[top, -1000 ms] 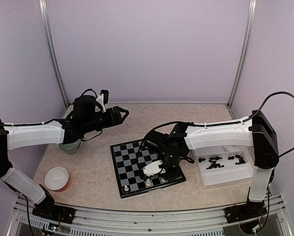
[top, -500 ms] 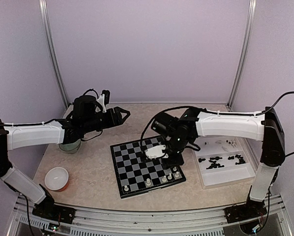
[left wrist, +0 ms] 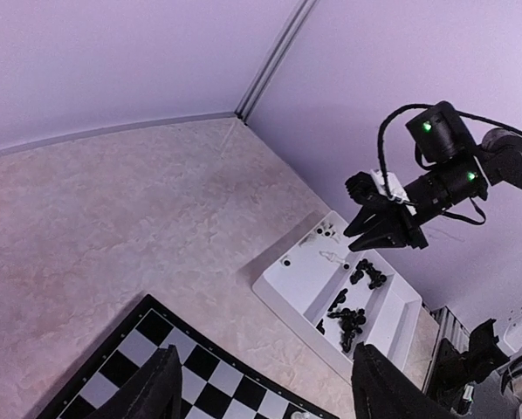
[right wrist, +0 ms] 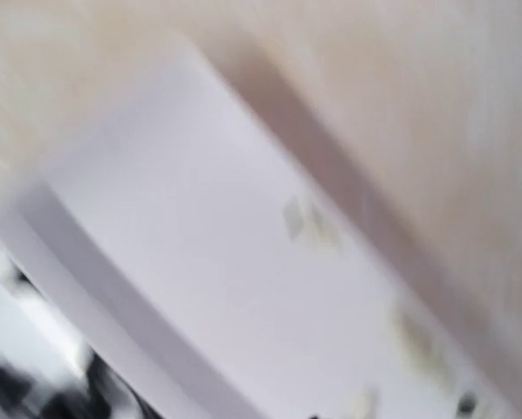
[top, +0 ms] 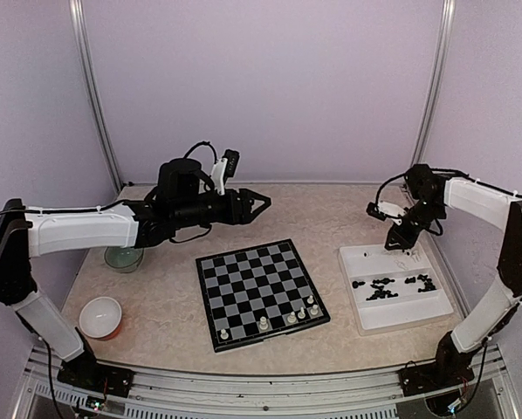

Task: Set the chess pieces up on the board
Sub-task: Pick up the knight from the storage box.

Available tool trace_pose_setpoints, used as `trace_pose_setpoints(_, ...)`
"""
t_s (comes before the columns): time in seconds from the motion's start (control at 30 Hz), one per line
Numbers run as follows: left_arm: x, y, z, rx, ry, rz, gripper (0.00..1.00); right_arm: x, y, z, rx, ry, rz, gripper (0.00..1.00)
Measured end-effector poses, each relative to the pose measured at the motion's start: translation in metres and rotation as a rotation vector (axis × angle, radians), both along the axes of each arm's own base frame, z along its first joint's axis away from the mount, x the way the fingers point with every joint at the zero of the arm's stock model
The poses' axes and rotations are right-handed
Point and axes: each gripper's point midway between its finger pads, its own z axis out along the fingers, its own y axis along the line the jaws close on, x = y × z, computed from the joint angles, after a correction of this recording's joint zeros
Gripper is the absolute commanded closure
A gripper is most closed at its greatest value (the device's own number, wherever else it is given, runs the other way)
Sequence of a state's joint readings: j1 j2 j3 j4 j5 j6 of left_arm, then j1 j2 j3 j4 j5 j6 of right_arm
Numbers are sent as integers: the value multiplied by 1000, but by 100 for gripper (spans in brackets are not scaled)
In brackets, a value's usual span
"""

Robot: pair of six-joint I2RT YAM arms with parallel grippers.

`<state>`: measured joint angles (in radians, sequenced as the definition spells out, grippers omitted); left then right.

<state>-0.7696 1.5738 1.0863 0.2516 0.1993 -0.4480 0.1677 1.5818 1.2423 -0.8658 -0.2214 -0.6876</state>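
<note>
The board [top: 261, 288] lies mid-table, with several cream-white chess pieces [top: 302, 312] along its near edge. More black chess pieces [top: 383, 286] and a few cream ones [top: 407, 257] lie in the white tray [top: 399, 316]. My left gripper [top: 263, 203] hovers open and empty beyond the board's far edge. In the left wrist view its fingers [left wrist: 156, 393] frame the board [left wrist: 182, 375] and tray [left wrist: 309, 279]. My right gripper [top: 399, 237] hangs over the tray's far compartment. The right wrist view is blurred and shows mostly the tray.
A glass bowl [top: 121, 257] stands at the left behind my left arm, and a white bowl with an orange base [top: 100, 316] sits near the front left. Purple walls with metal posts close in the marbled table.
My right arm has swung from the board's near right over to the tray, leaving cream pieces on the board. My left arm has reached further right, toward the board's far side.
</note>
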Motion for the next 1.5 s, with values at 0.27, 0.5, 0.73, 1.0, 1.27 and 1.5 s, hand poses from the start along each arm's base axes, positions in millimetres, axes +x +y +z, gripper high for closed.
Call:
trace_pose_setpoints(0.27, -8, -44, -8, 56, -8, -117, 33, -9, -58, -44, -113, 45, -55, 75)
trace_pose_setpoints(0.5, -16, -52, -12, 83, -1, -144, 33, 12, -73, -65, -179, 10, -24, 74)
trace_pose_setpoints(0.73, -18, -52, -16, 95, 9, -148, 33, 27, -77, -90, -206, 29, -3, 73)
trace_pose_setpoints(1.0, -21, -54, -18, 98, 12, -156, 33, 43, -79, -93, -219, -4, -8, 71)
trace_pose_setpoints(1.27, -18, -61, -28, 109, 32, -166, 33, 44, -80, -94, -226, -11, -6, 71)
trace_pose_setpoints(1.5, -17, -72, -33, 106, 42, -194, 33, 42, -77, -96, -208, -4, 3, 70)
